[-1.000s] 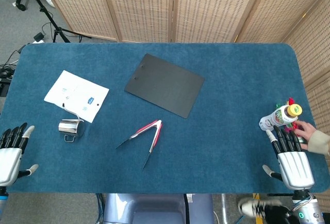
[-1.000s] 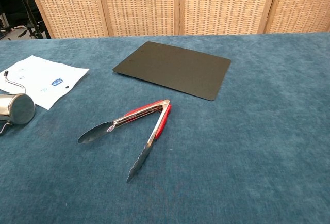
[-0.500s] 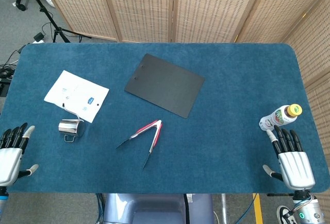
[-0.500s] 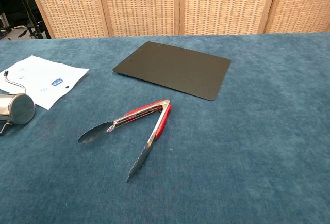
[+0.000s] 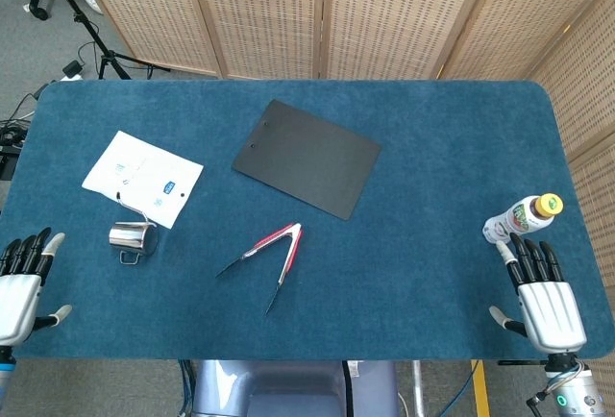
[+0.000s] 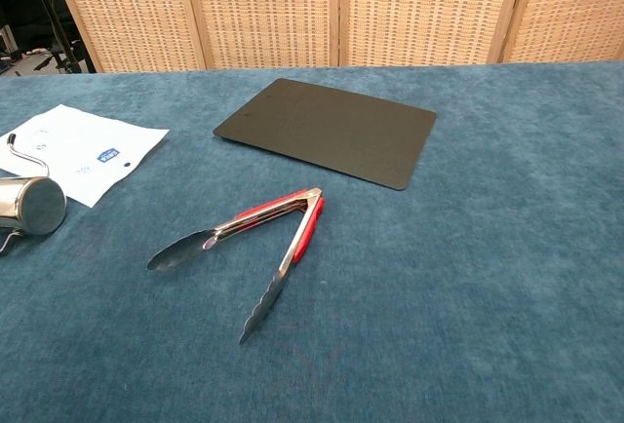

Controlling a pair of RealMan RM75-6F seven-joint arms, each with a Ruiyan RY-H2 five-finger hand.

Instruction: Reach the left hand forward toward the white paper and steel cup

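A white paper (image 5: 142, 177) (image 6: 80, 152) lies flat on the left part of the blue table. A small steel cup (image 5: 130, 238) (image 6: 31, 206) lies on its side just in front of the paper's near edge. My left hand (image 5: 23, 288) hovers above the table's front left corner, fingers straight and apart, holding nothing, well short of the cup. My right hand (image 5: 543, 293) hovers above the front right corner, flat and empty, fingers extended. The chest view shows neither hand.
A black clipboard (image 5: 307, 158) (image 6: 327, 131) lies at mid-table. Red-handled steel tongs (image 5: 267, 261) (image 6: 251, 249) lie in front of it. A small bottle with a yellow cap (image 5: 520, 218) stands just beyond my right hand's fingertips. Woven screens stand behind the table.
A person's hand that was beside the bottle one second ago has withdrawn; the bottle stands alone. Both of my hands have stayed still.
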